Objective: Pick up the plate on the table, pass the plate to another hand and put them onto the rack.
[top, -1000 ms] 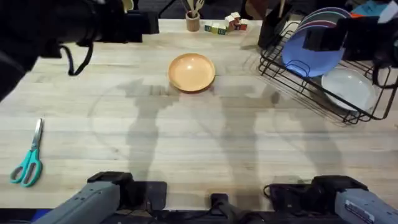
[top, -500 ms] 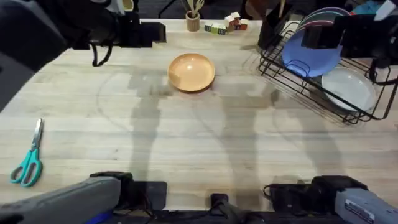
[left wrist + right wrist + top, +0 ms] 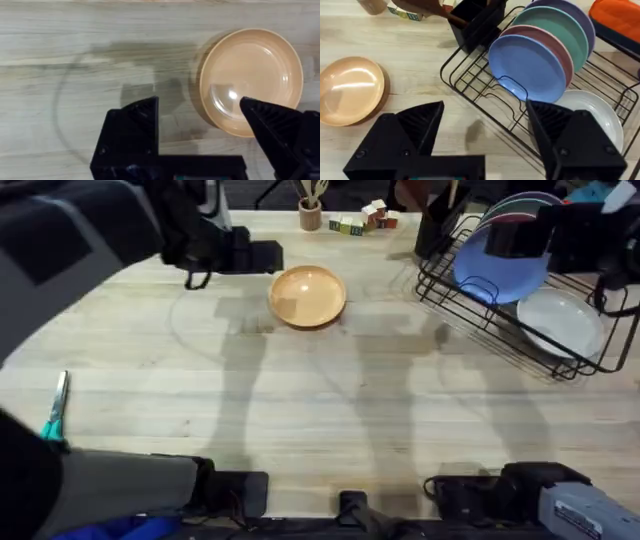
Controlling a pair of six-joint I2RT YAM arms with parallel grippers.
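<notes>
Currently the plate (image 3: 308, 297) lies flat on the table (image 3: 330, 410), toward its far edge, well apart from the rack (image 3: 520, 330) at the far right corner. Your left gripper (image 3: 200, 112) hangs spread wide and empty, one finger over the plate's rim, the other over bare wood beside it. Your right gripper (image 3: 485, 117) hovers by the rack, likewise spread and empty.

Risks, as judged:
- Rim is low and the plate sits flush; a finger may fail to get under it and merely shove the plate toward the far edge.
- Thin pinch on one side: plate may tilt or slip out (worst during the hand-over).
- Rack already holds a blue plate (image 3: 530, 65) and a white plate (image 3: 600, 110); a crooked entry could knock them.
</notes>
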